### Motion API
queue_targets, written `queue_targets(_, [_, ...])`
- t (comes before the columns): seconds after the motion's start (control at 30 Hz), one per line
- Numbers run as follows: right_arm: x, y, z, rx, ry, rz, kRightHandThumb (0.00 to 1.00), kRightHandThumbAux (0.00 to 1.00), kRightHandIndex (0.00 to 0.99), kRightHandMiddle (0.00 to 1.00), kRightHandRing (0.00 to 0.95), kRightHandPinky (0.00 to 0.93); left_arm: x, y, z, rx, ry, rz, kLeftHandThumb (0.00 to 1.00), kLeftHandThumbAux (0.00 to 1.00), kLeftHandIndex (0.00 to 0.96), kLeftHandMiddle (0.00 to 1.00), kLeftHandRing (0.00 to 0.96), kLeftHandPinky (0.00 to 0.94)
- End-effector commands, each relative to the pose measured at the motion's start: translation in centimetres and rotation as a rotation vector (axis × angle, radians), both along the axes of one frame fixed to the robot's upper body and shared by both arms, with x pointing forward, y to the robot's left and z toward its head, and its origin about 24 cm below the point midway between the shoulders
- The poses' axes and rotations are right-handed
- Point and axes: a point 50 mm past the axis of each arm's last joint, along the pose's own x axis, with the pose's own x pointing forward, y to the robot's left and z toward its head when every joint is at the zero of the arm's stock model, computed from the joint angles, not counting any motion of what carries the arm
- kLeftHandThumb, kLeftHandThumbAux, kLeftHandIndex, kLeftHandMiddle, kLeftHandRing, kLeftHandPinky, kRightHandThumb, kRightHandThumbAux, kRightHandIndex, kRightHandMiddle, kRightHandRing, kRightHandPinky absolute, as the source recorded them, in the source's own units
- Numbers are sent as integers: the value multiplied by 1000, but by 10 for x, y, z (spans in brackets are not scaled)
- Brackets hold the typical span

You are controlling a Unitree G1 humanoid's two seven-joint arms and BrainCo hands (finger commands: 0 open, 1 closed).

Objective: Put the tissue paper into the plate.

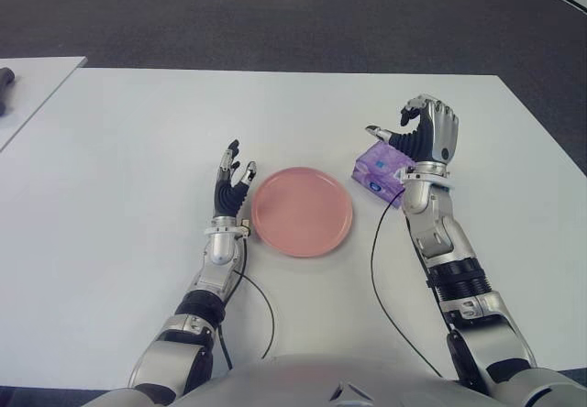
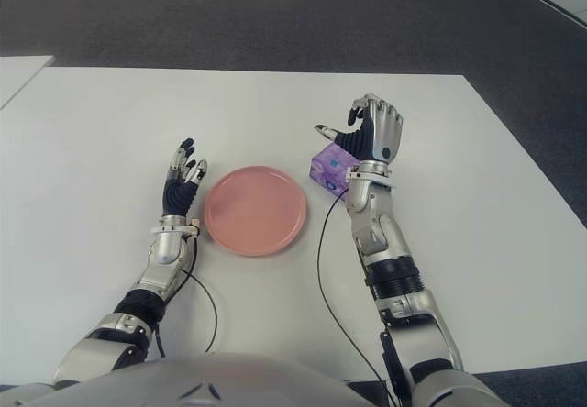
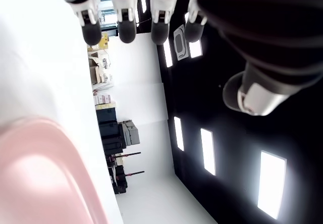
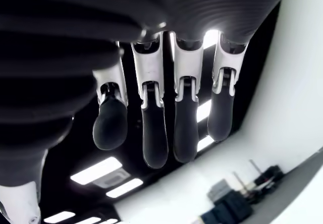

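A pink plate point(image 1: 303, 210) lies on the white table point(image 1: 138, 150) between my two hands, with nothing in it. The tissue paper, a small purple pack point(image 1: 376, 170), sits on the table just right of the plate. My right hand point(image 1: 415, 132) is raised right beside the pack on its far right side, thumb out over it and fingers loosely curled. In the right wrist view its fingers point(image 4: 154, 133) hang apart and hold nothing. My left hand point(image 1: 231, 176) stands open at the plate's left edge, fingers point(image 3: 126, 27) straight; the plate rim point(image 3: 45, 173) shows close by.
Thin black cables point(image 1: 376, 269) trail from both wrists across the near table. A second white table point(image 1: 27, 86) with a dark object point(image 1: 5, 84) adjoins at the far left. Dark carpet point(image 1: 275, 13) lies beyond the far edge.
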Motion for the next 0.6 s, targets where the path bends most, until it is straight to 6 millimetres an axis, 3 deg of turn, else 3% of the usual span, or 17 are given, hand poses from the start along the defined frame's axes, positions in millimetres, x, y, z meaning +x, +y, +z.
queue_targets(0.03, [-2, 9, 11, -16, -14, 41, 1000, 660, 719, 534, 520, 435, -28, 4, -32, 32, 139, -7, 0, 474, 0, 0, 0, 0])
queue_targets(0.17, [-10, 31, 29, -22, -64, 137, 1000, 659, 714, 522, 497, 459, -27, 4, -32, 34, 138, -9, 0, 468, 0, 0, 0, 0])
queue_targets(0.6, [-22, 47, 31, -48, -34, 332, 1000, 659, 728, 511, 487, 465, -28, 3, -32, 24, 142, 0, 0, 463, 0, 0, 0, 0])
